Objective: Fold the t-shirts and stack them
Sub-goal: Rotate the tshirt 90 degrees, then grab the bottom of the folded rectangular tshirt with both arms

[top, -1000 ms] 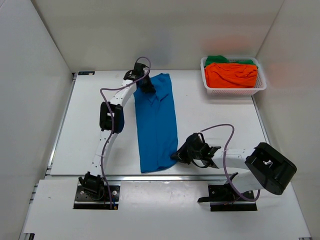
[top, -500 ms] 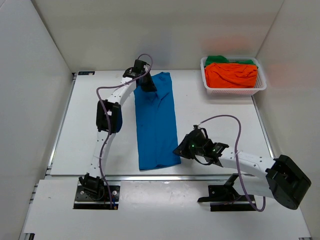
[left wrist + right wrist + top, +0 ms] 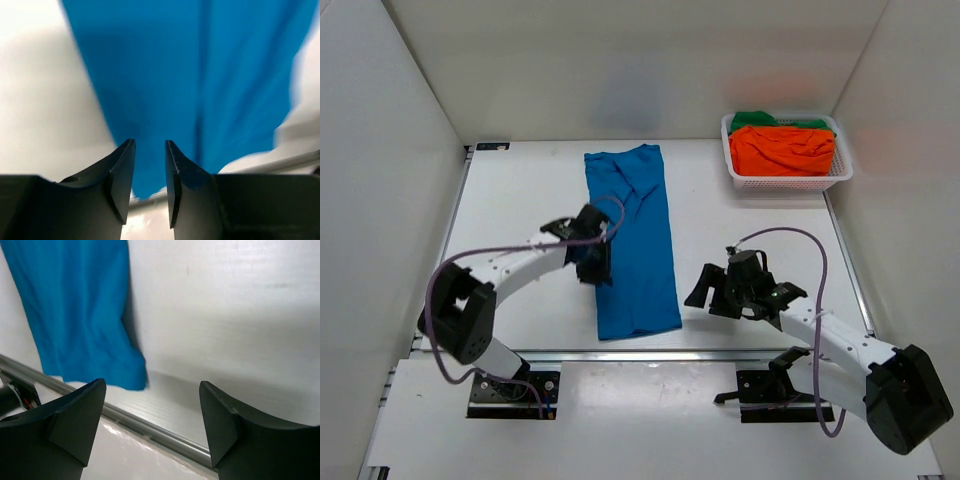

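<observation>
**blue shirt laid lengthwise between the two grippers**

the blue t-shirt [image 3: 638, 262] lies flat on the table [image 3: 520, 200] as a long narrow strip. its long axis runs away from the arm bases, and the near end sits slightly to the right of the far end. the far end shows some creases. which end is the collar cannot be told.

the left gripper [image 3: 595, 262] is at the strip's left edge about halfway along, so the cloth spreads to its right. in the left wrist view the left gripper [image 3: 150, 145] has its jaws parted by only a narrow slit, with nothing between them and blue cloth [image 3: 200, 75] filling the view beyond.

the right gripper [image 3: 705, 290] is low over bare table, just right of the shirt's near right corner and not touching it. in the right wrist view the right gripper [image 3: 152, 390] is spread wide and empty, with the shirt's corner [image 3: 75, 305] ahead and to its left.

far ahead and to the right of the right gripper, a white mesh basket [image 3: 785, 182] stands in the far corner, well apart from the blue shirt. it holds the orange t-shirt [image 3: 782, 148], bunched, with the green t-shirt [image 3: 760, 119] behind it.
</observation>
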Controlling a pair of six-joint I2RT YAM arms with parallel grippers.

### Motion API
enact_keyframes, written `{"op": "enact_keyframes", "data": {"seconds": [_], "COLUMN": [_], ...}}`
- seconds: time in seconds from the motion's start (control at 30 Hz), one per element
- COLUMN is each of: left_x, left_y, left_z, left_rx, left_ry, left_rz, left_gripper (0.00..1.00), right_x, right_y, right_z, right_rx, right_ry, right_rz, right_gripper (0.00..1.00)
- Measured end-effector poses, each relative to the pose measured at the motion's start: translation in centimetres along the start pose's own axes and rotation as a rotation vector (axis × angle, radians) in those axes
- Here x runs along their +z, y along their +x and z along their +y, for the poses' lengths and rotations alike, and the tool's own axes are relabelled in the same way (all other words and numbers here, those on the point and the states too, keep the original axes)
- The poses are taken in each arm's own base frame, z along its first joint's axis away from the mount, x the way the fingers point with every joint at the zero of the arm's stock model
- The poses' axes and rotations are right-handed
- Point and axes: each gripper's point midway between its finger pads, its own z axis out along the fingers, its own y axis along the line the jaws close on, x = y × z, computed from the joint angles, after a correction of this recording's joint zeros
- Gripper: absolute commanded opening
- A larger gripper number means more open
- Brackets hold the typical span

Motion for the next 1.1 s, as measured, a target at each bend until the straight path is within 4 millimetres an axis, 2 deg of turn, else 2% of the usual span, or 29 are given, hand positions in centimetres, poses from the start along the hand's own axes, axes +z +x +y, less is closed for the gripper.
{"op": "enact_keyframes", "data": {"seconds": [0.07,0.13,0.17,0.27,0.47,0.57,0.6,0.63,0.67,0.7,0.73,0.77,0.97,1.1], "left_x": [0.4,0.9,1.1,1.1,0.9,1.1,1.1,1.2,1.2,1.2,1.2,1.1,1.2,1.0], "left_y": [4.9,8.4,9.8,12.4,11.5,11.7,12.0,12.2,12.5,12.6,12.7,12.8,13.8,15.6], "left_z": [1.2,2.6,3.4,4.9,3.1,2.2,2.0,1.9,1.8,1.8,1.7,1.6,1.9,2.4], "left_rx": [-0.006,-0.041,-0.066,-0.145,-0.227,-0.244,-0.247,-0.253,-0.258,-0.271,-0.277,-0.274,-0.262,-0.248], "left_ry": [-0.017,-0.032,-0.042,-0.04,0.051,0.077,0.083,0.088,0.094,0.096,0.103,0.109,0.123,0.139], "left_rz": [0.065,0.103,0.114,0.11,0.037,0.03,0.032,0.036,0.04,0.044,0.045,0.047,0.061,0.086], "left_gripper": [0.45,0.49,0.55,0.58,0.6,0.59,0.59,0.56,0.39,0.05,0.0,0.0,0.0,0.0], "right_x": [-0.2,0.0,0.1,0.3,1.4,2.1,2.3,2.4,2.6,2.7,3.0,3.1,3.1,2.2], "right_y": [1.0,2.2,2.7,3.9,4.4,4.9,5.1,5.3,5.4,5.7,5.9,6.3,7.3,9.4], "right_z": [-0.5,-1.2,-1.5,-1.4,0.2,1.5,1.8,2.1,2.2,2.3,2.0,1.7,1.7,1.7], "right_rx": [-0.012,-0.02,-0.02,-0.034,-0.039,-0.056,-0.059,-0.064,-0.064,-0.062,-0.059,-0.053,-0.054,-0.088], "right_ry": [-0.006,-0.005,0.001,-0.013,-0.052,-0.064,-0.069,-0.075,-0.077,-0.077,-0.064,-0.048,-0.052,-0.065], "right_rz": [0.025,0.061,0.077,0.118,0.159,0.191,0.198,0.204,0.208,0.217,0.223,0.24,0.277,0.336], "right_gripper": [0.67,0.65,0.62,0.59,0.58,0.58,0.56,0.49,0.33,0.24,0.06,0.0,0.0,0.01]}}
